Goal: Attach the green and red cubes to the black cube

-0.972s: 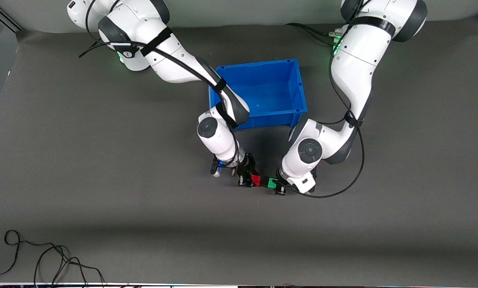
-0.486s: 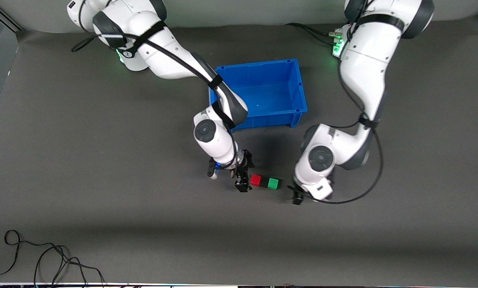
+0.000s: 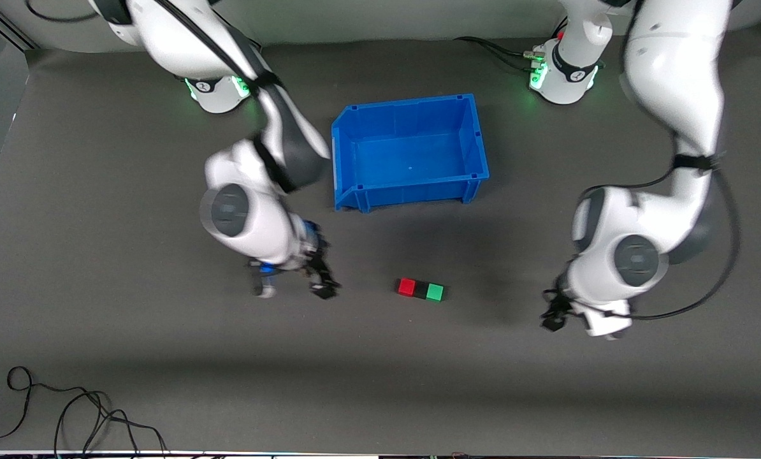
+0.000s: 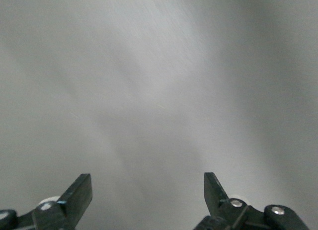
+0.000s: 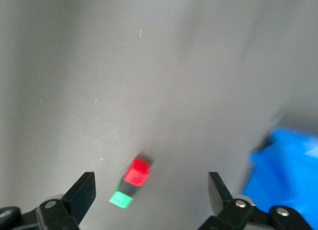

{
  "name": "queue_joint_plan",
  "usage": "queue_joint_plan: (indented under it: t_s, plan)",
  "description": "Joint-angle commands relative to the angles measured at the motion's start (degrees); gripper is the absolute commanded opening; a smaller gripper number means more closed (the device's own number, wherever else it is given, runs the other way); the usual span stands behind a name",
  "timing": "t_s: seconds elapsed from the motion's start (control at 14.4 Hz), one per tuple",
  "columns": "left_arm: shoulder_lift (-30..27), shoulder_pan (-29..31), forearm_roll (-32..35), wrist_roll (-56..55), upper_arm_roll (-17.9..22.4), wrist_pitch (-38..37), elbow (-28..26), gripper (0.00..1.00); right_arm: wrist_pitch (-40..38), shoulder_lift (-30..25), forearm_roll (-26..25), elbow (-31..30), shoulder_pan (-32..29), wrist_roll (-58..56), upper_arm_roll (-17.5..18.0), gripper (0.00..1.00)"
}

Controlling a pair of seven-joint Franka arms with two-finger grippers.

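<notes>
You have three cubes in one straight row on the table (image 3: 164, 357), touching side by side: one red cube (image 3: 406, 287), one black cube (image 3: 420, 290) in the middle, one green cube (image 3: 435, 292). The row's long axis runs along the table from the right arm's end toward the left arm's end, red at the right arm's end and green at the left arm's end, with the green end a little nearer the front camera. The row lies nearer the front camera than the one blue bin (image 3: 476, 137), well apart from it.

The table is a plain dark grey mat; a loose black cable (image 3: 68, 408) lies on it at the edge nearest the front camera, toward the right arm's end.

Your right pincer (image 3: 320, 285) is up over bare mat on the red side of the row, its fingers spread wide and holding nothing; its wrist view takes in the row and a corner of the bin. Your left pincer (image 3: 554, 317) is over bare mat on the green side, well apart from the cubes, also wide and holding nothing.
</notes>
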Motion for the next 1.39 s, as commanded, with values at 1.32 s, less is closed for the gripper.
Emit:
queue_joint_plan:
  t_s: [1.32]
  plan:
    - [-24.94,12.22,0.45,63.57,-0.24,-19.65,-5.17,1.00,-12.35,-32.15,-25.27,-14.58,-45.21,-85.26,21.53,1.00]
